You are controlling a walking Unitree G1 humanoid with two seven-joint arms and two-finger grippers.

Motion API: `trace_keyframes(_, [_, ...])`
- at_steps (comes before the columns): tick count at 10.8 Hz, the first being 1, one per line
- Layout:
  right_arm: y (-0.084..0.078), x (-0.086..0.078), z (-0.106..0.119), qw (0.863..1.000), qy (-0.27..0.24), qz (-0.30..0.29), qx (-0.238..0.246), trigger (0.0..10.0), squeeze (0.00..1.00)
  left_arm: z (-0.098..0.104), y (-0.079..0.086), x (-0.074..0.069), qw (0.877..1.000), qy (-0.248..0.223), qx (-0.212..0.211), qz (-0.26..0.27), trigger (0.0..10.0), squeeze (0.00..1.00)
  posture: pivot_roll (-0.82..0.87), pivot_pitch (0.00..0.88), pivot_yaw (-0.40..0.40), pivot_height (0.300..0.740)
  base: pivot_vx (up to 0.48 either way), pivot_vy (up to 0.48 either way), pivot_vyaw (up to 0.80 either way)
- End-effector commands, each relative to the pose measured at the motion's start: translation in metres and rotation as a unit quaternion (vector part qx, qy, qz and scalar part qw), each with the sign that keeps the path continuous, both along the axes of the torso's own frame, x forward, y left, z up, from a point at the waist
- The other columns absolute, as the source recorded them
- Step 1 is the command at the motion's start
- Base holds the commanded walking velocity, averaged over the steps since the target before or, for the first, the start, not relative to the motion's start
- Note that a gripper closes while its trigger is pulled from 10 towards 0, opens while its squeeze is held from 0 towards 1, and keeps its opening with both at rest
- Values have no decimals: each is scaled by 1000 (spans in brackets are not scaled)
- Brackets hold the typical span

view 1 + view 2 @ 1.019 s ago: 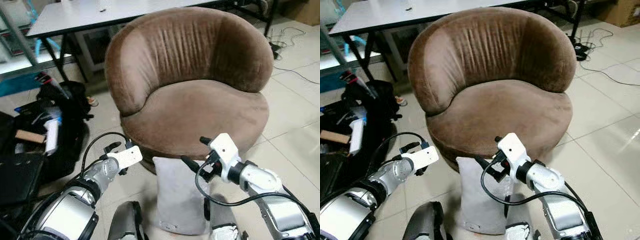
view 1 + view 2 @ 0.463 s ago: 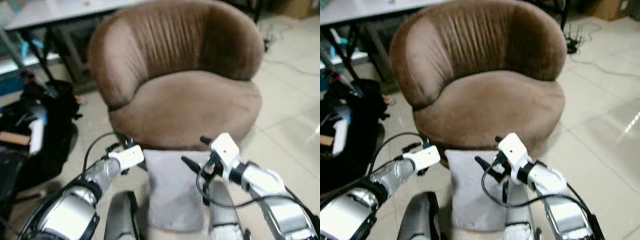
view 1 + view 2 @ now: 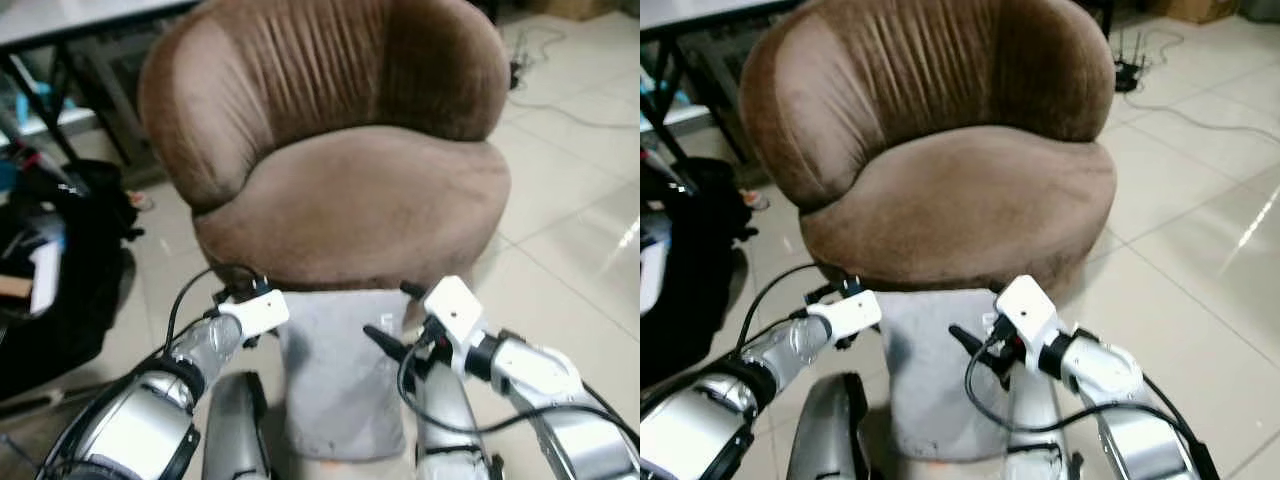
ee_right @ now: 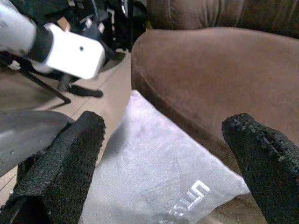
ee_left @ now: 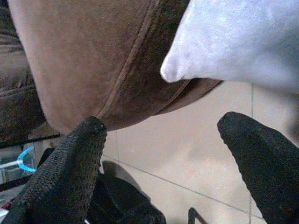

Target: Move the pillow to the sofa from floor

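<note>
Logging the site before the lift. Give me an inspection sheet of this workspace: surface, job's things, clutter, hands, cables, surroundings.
Surface: pale tiled floor, glossy, with light reflections.
Job's things: grey pillow on the floor, standing against the front of the brown sofa; sofa seat bare.
Clutter: dark bags and loose items on the floor to the robot's left.
Hands: left hand open, beside the pillow's left corner; right hand open, at the pillow's right side. Neither grips it.
Cables: black wires on the floor behind the sofa, to the right; each arm carries its own black cable.
Surroundings: table behind the sofa, to the left.
</note>
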State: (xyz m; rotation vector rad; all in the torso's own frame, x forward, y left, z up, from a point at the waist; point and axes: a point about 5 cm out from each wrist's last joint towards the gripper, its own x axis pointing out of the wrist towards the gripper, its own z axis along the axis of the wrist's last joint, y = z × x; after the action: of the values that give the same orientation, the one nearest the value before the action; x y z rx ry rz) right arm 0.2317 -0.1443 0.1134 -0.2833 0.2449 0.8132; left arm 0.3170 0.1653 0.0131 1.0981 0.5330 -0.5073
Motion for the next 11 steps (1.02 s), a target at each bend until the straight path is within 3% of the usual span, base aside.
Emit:
trace_keyframes(1, [1,-5,13,1000,-9,11,12,10000,0,5,5,4,1000,-6,6,5,10000,0,-370,0,134,456,0,0,0])
trace_keyframes(6, [-6,-24,20,1000,2,-11,10,10000,0,-1,-14,0,998,0,33,-49,10000,0,-441,4,124,456,0,0,0])
trace_keyframes(10, [-10,-37,21,1000,17,-19,3,10000,0,-6,-16,-4,997,5,58,-60,10000,0,-466,27,118,456,0,0,0])
trace_keyframes(11, [-10,-38,21,1000,18,-21,3,10000,0,-5,-16,-3,995,-9,76,-70,10000,145,-465,32,118,456,0,0,0])
